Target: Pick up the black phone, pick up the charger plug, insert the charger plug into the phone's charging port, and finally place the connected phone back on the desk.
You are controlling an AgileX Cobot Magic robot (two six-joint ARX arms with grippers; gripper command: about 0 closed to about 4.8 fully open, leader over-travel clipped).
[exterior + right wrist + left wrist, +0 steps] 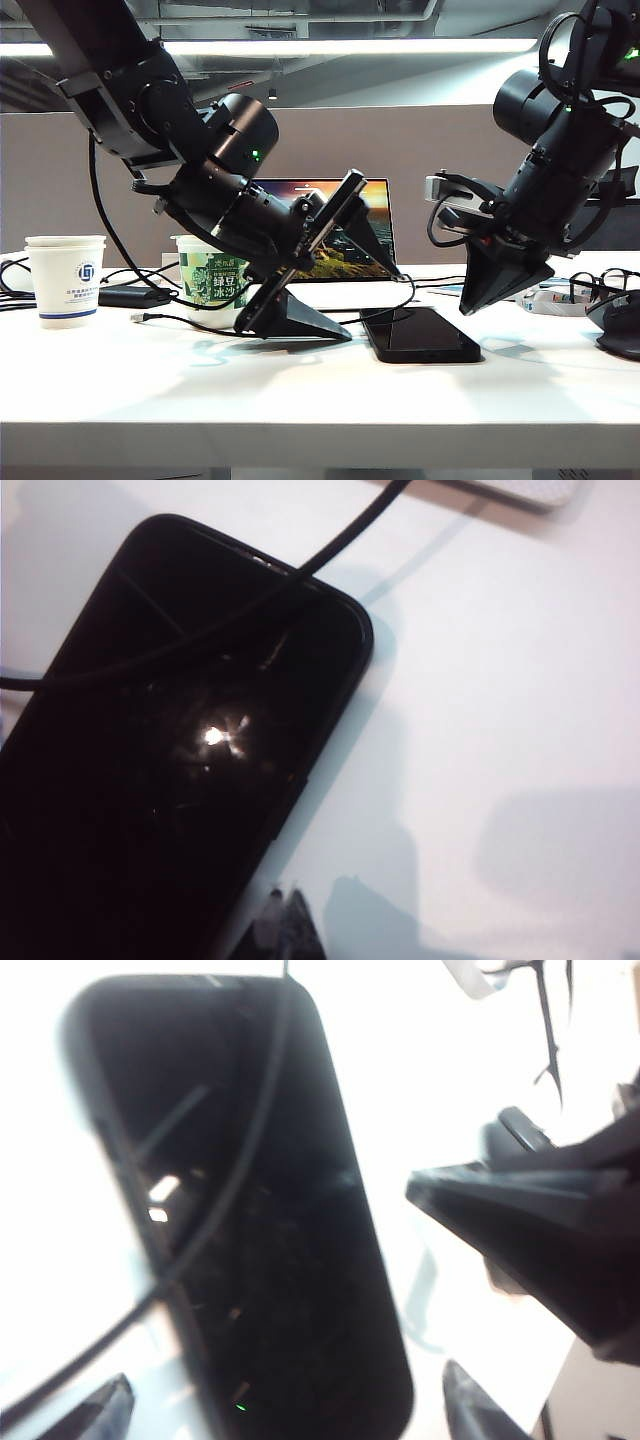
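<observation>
The black phone (420, 335) (260, 1220) (170, 770) lies flat on the white desk (300, 390), screen up. A thin black cable (235, 1175) (300, 570) runs across it. The cable's small pale end, the charger plug (136, 317), lies on the desk left of the green cup. My left gripper (372, 305) (285, 1410) is open, low at the phone's left end, one fingertip on each side of it without touching. My right gripper (468, 308) (285, 925) is shut and empty, hovering just above the desk beside the phone's right edge. The phone's charging port cannot be made out.
A white paper cup (65, 280) and a green cup (215, 285) stand at the left, with a small black brick (130, 295) between them. A lit screen (335, 225) stands behind the phone. A dark mouse (622, 328) and a white strip (560, 300) lie at the right.
</observation>
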